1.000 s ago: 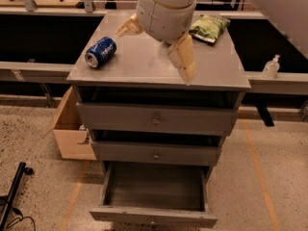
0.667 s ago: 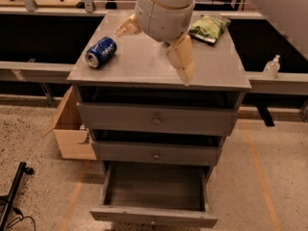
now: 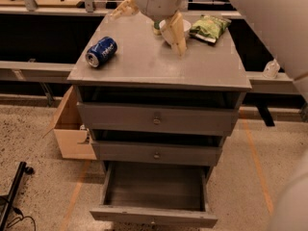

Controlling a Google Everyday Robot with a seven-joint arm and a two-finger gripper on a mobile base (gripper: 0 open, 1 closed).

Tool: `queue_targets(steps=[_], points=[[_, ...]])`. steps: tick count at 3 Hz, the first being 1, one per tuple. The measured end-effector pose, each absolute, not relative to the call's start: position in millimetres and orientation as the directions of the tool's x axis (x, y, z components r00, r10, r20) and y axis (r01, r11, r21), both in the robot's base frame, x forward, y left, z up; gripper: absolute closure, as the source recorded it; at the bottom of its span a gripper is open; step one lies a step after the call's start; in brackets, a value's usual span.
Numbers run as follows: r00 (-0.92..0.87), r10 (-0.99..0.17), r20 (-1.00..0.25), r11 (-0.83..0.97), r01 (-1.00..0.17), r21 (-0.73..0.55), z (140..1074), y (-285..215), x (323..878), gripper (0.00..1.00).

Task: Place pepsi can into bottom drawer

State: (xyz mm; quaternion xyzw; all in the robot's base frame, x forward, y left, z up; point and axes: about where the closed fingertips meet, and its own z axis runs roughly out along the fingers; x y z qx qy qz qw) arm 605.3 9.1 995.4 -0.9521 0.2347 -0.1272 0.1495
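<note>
The pepsi can (image 3: pixel 101 52), dark blue with white lettering, lies on its side at the left of the grey cabinet top (image 3: pixel 159 66). The bottom drawer (image 3: pixel 154 214) is pulled out and open, and its inside is empty. My gripper (image 3: pixel 149 19) hangs over the back middle of the cabinet top, to the right of the can and apart from it. It is open and holds nothing. Its two tan fingers (image 3: pixel 176 32) are spread wide.
A green chip bag (image 3: pixel 210 28) lies at the back right of the top. A white bowl (image 3: pixel 165 27) sits partly hidden behind my right finger. The two upper drawers (image 3: pixel 156 119) stand slightly ajar. An open cardboard box (image 3: pixel 71 129) stands on the floor to the left.
My gripper has moved towards the back of the cabinet top, still open. The can and the drawers have not moved.
</note>
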Motion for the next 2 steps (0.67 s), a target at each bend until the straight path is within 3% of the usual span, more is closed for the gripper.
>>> queue_targets(steps=[2], points=[[0.840, -0.494, 0.226, -0.839, -0.391, -0.379, 974.1, 25.7, 691.5, 0.00]])
